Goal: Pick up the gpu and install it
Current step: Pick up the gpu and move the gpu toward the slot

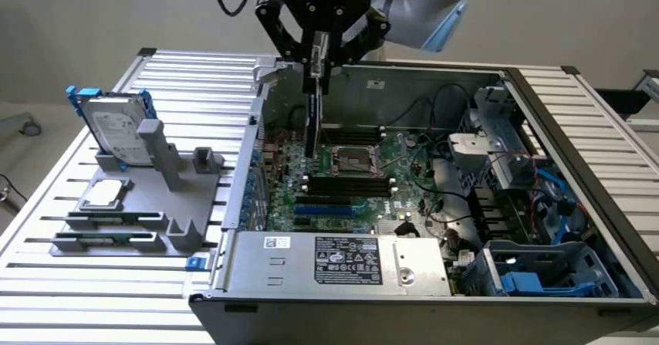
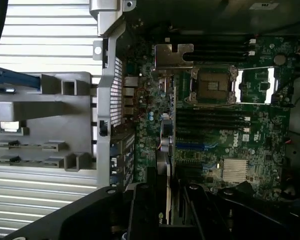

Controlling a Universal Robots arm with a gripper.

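My gripper [image 1: 321, 61] hangs over the back of the open computer case [image 1: 576, 129] and is shut on the gpu [image 1: 313, 113]. The card hangs down edge-on, a thin dark strip. Its lower end is inside the case, just above the motherboard [image 1: 350, 183] and beside the CPU socket [image 1: 351, 158]. In the wrist view the gpu [image 2: 163, 200] runs out from between the black fingers [image 2: 139, 205] toward the green motherboard [image 2: 225, 125] below. Whether the card touches a slot I cannot tell.
A grey fixture [image 1: 165, 198] on the slatted table [image 1: 62, 283] at the exterior view's left holds a silver hard drive with blue rails [image 1: 113, 125] and narrow memory sticks [image 1: 108, 241]. Inside the case are a power supply [image 1: 340, 260], cables and blue drive bays [image 1: 535, 275].
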